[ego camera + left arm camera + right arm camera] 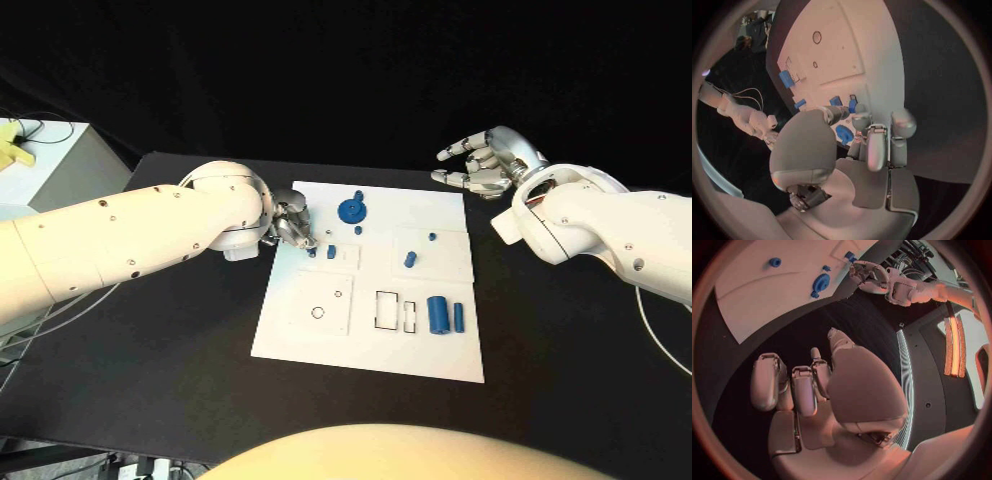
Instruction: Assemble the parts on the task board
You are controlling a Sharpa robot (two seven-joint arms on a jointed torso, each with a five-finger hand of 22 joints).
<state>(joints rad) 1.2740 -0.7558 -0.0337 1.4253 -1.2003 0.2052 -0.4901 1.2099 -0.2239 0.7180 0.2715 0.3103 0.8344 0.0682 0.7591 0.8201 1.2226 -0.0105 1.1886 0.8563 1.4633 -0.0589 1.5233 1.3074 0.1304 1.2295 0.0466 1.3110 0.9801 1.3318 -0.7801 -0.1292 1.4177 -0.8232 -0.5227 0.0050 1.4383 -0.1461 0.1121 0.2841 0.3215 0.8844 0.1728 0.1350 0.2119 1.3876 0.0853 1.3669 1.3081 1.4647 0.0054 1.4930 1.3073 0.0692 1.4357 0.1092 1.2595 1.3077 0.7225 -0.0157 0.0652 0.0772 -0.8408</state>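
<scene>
Left hand (293, 228) fingers at task board (325, 330) edge, grasp unclear; right hand (483, 165) spread, empty, over black table (577, 340).

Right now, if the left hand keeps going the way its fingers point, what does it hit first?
Probably the small blue piece on the white board, just ahead of the left hand. Its fingertips are at the board's edge, aimed across it. Height above the board is unclear, so it may pass over.

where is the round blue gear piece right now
In the head view the round blue gear sits near the task board's far edge, toward its left side, just right of the left robot hand.
</scene>
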